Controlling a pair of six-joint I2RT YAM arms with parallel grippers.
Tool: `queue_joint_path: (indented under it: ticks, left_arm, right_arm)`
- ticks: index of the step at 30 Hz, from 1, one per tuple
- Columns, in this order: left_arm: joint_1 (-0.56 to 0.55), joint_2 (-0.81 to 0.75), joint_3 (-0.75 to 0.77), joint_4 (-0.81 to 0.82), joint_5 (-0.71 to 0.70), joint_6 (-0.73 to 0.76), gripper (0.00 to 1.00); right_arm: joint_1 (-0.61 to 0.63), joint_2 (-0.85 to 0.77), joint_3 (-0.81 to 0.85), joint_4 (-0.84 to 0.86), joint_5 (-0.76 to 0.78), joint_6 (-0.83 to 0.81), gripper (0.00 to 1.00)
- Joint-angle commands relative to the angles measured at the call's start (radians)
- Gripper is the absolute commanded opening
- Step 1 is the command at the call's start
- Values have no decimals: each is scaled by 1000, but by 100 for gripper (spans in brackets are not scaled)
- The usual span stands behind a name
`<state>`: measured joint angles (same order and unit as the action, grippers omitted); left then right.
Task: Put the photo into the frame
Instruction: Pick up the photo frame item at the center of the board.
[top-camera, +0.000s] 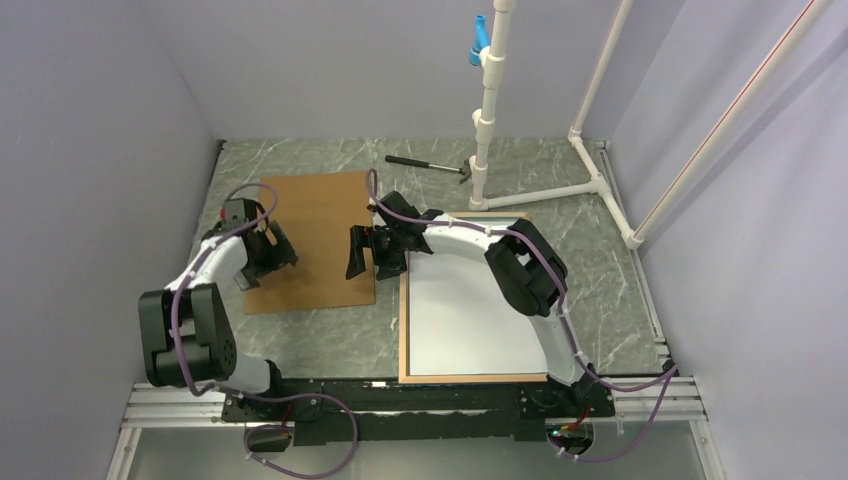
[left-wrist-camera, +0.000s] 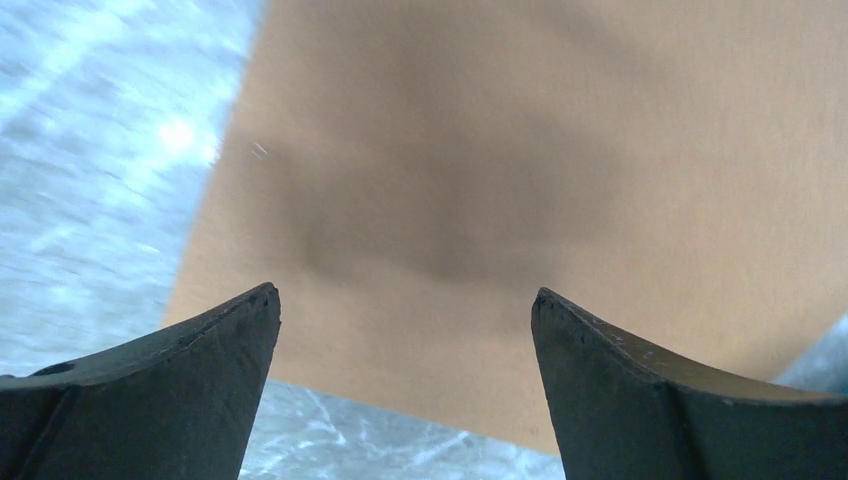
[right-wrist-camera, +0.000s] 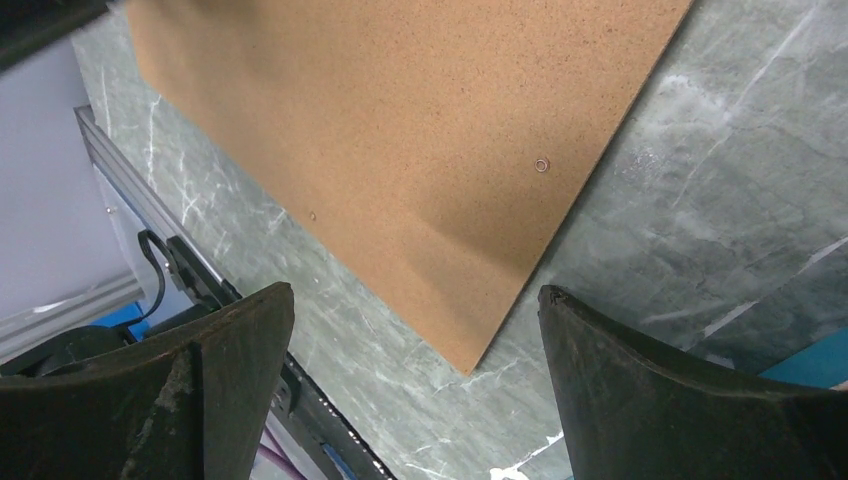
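In the top view the frame (top-camera: 403, 340) lies back side up at the right of centre, its light wood rim showing. The photo (top-camera: 470, 320) rests inside it with its plain white back up. My right gripper (top-camera: 369, 256) hovers open just left of the frame's far left corner, over the near right corner of a brown backing board (top-camera: 315, 220). My left gripper (top-camera: 274, 256) hangs open above the board's left part. In the left wrist view the open gripper (left-wrist-camera: 405, 300) has the board (left-wrist-camera: 450, 150) and some of the marble table below it. The right gripper (right-wrist-camera: 415, 295) holds nothing above the board's corner (right-wrist-camera: 400, 120).
A hammer (top-camera: 425, 165) lies at the back of the marble table beside a white pipe stand (top-camera: 490, 120). Its base pipes run along the table's back right. A metal rail (top-camera: 400, 400) borders the near edge. Grey walls close both sides.
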<state>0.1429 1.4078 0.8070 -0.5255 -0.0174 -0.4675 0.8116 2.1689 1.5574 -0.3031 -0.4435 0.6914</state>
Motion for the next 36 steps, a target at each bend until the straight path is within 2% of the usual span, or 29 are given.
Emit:
queue_joint_path:
  ticks: [1, 7, 11, 18, 22, 27, 36]
  left_arm:
    - [57, 85, 134, -108, -161, 18, 99]
    - [143, 224, 185, -109, -189, -4, 99]
    - [153, 293, 209, -96, -175, 3, 98]
    - [153, 290, 172, -17, 49, 46, 95]
    - [153, 255, 102, 39, 203, 47, 93]
    - [152, 218, 23, 95, 336, 40, 91]
    - [118, 152, -63, 121, 420, 36, 89]
  right_arm:
    - [1, -19, 18, -65, 65, -36, 95]
    - [-2, 4, 31, -73, 78, -44, 95]
    - [-5, 26, 51, -86, 83, -52, 95]
    - [-9, 65, 82, -63, 26, -41, 96]
    - [-9, 75, 81, -21, -37, -12, 96]
    - [-13, 32, 74, -26, -43, -3, 96]
    - [-11, -125, 49, -81, -50, -34, 95]
